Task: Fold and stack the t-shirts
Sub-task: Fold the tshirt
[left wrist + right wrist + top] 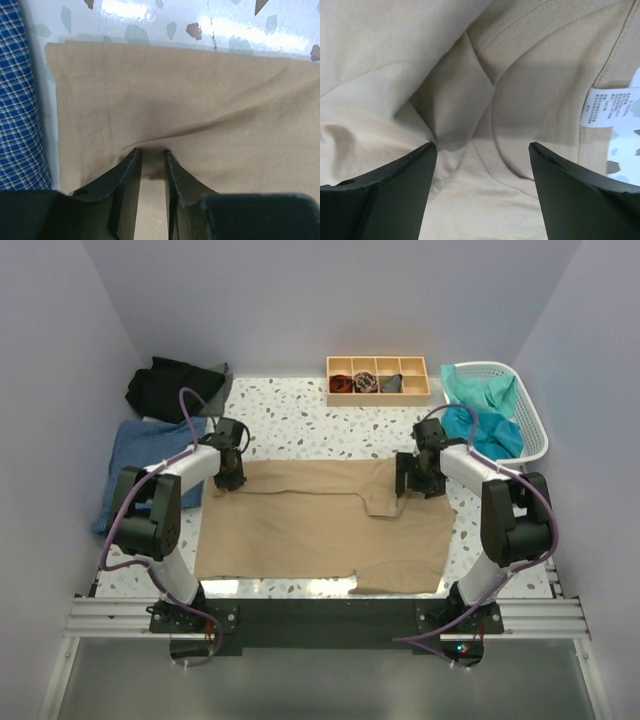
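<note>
The large tan t-shirt [320, 525] lies spread flat across the middle of the table, with a sleeve flap folded in near its right end. My left gripper [228, 483] sits at its far left corner. In the left wrist view the fingers [152, 152] stand narrow, part open at the tan cloth [200, 90] beside the stitched hem. My right gripper [408, 485] hovers at the far right end. Its jaws [482, 147] are wide open over the creased tan cloth [530, 75] near the collar seam and white label [602, 107].
A denim-blue shirt [145, 465] lies left of the tan one, seen as blue weave [17, 100] by the left wrist. A black shirt [170, 388] is at the back left. Teal shirts [480, 425] fill the white basket [530, 410]. A wooden tray [378, 380] stands at the back.
</note>
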